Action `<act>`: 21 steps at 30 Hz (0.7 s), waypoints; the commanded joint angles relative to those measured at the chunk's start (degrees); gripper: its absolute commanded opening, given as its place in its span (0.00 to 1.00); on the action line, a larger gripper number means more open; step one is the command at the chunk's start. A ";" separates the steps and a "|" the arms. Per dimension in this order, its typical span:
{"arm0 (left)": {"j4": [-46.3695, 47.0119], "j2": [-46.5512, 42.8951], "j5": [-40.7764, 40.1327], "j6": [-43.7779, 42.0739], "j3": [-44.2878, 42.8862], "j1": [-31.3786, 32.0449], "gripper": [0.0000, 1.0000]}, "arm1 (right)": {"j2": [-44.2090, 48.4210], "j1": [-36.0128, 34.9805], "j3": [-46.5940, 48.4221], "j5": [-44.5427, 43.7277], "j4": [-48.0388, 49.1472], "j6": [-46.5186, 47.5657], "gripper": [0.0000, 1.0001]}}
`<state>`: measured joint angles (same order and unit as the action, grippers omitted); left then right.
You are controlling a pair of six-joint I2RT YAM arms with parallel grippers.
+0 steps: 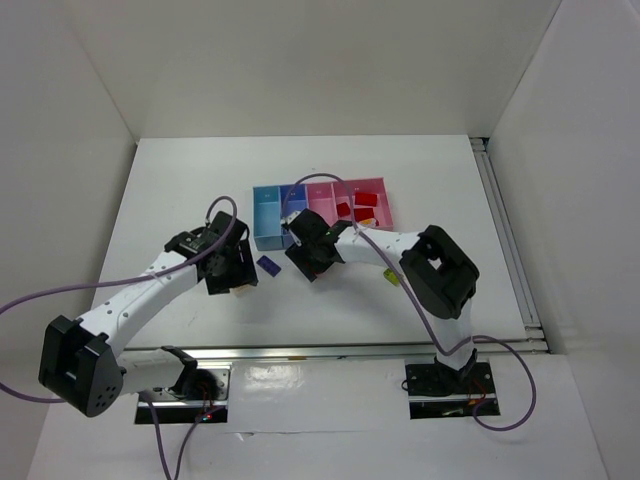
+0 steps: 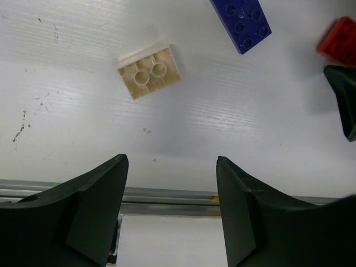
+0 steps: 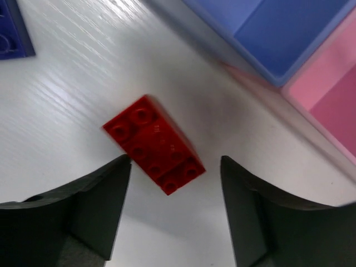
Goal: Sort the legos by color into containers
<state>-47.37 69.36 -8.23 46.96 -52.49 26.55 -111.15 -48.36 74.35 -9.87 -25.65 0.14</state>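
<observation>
A red lego (image 3: 153, 143) lies flat on the table, its near end reaching between the tips of my right gripper (image 3: 176, 160), which is open and not touching it. My right gripper (image 1: 303, 255) hovers just in front of the containers (image 1: 268, 222), a joined row of light blue, darker blue (image 3: 278, 28) and pink (image 3: 334, 94) bins. Several red legos (image 1: 363, 206) lie in the wider pink bin. My left gripper (image 2: 172, 161) is open and empty, with a tan lego (image 2: 149, 72) ahead of it. A dark purple-blue lego (image 2: 242, 22) (image 1: 267, 264) lies between the two grippers.
A yellow-green lego (image 1: 391, 276) lies on the table under the right forearm. The metal rail (image 2: 167, 194) of the table's near edge runs just behind my left fingers. A finger of the right gripper (image 2: 342, 100) shows at the right edge of the left wrist view.
</observation>
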 commanded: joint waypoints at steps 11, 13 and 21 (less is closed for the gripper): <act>-0.09 0.16 -0.56 -2.13 -1.91 -2.02 0.75 | -2.49 -1.83 4.31 -0.05 2.11 -1.02 0.40; -0.09 1.65 -0.56 -2.92 -2.52 -2.81 0.75 | -1.97 -2.53 5.54 -1.29 0.34 -2.25 0.30; -1.67 7.98 -2.32 -7.40 -6.66 -3.34 0.93 | 12.70 -2.54 3.17 -7.18 -7.83 -10.15 0.30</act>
<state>-47.83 75.99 -9.10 42.50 -56.75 23.46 -108.64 -51.99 77.01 -12.80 -29.63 -5.15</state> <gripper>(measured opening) 0.917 0.442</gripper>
